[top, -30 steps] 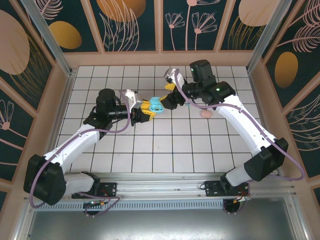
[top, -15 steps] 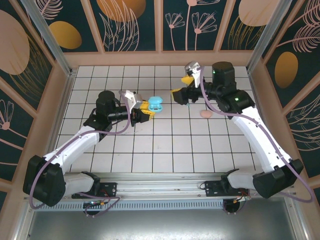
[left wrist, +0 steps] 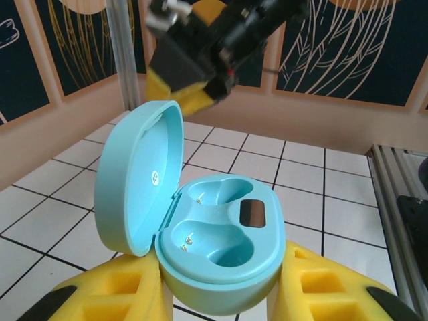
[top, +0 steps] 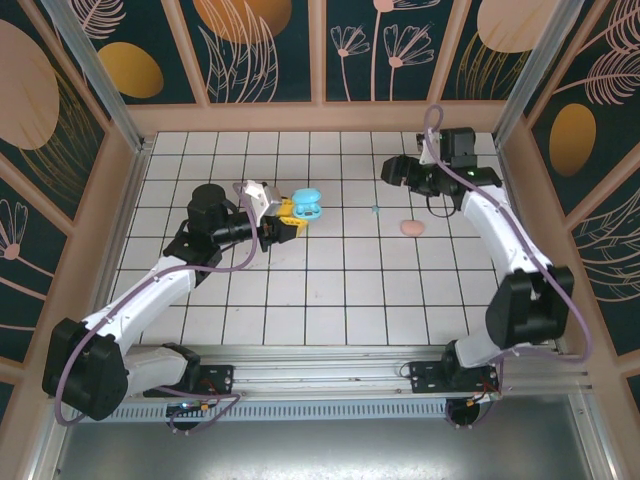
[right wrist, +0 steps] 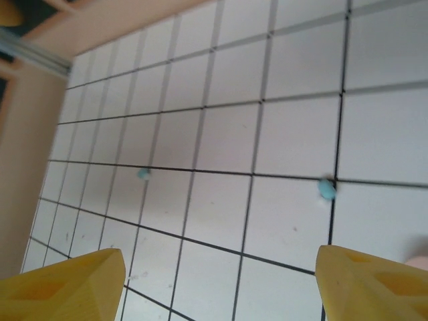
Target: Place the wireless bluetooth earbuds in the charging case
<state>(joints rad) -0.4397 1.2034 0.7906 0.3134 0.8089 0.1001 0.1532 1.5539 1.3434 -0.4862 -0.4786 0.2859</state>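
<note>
1. Top external view: the left hand [top: 285,222] is held left of centre, well above the white tiled worktop [top: 330,290]. It pinches the open teal charging case [top: 307,205] by its base.
2. Left wrist view: two yellow fingers [left wrist: 107,294] press against either side of the case's lower half along the bottom of the frame. The lid [left wrist: 137,180] stands open on the left, tilted up and back.
3. Both moulded wells of the case lie open to view, with small metal contacts showing in each. A dark rectangular window sits beside them.
4. Top external view: the right hand [top: 392,168] hangs in the upper right of the worktop, well apart from the case.
5. Right wrist view: its yellow fingertips [right wrist: 67,281] sit in the two lower corners of the frame, spread wide over bare tiles.
6. A teal earbud [right wrist: 327,190] lies on a grid line right of centre. A second teal earbud [right wrist: 143,174] lies on a grid line left of centre, well apart from the first.
7. Top external view: a pink oval object [top: 411,228] rests on the worktop right of centre. One teal earbud shows as a speck near its upper left, between it and the case.
</note>
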